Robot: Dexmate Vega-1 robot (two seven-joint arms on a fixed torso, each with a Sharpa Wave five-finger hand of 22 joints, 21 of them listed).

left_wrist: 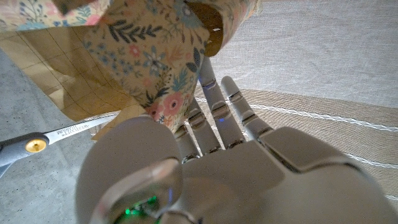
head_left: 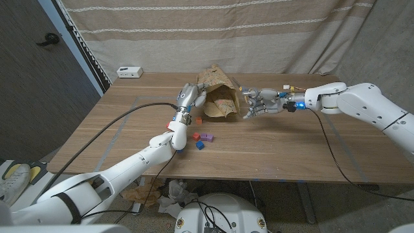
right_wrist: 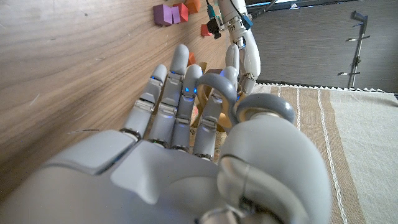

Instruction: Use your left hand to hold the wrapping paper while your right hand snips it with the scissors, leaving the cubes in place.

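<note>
The paper, brown inside with a floral print on its outer face, is seen standing crumpled near the middle of the table, toward its far side. It is gripped at its left edge by the left hand; in the left wrist view the fingers are seen laid together against the floral sheet, with the thumb on the near side. The scissors are held by the right hand just right of the paper, their grey handle loops being hooked by the fingers and thumb. A blade with a yellow pivot is seen beside the paper's lower edge in the left wrist view; whether the blades are parted cannot be told. The cubes, red, purple, blue and orange, are found on the table nearer the robot, beside the left forearm and apart from the paper. A small white box is seen at the table's far left corner.
</note>
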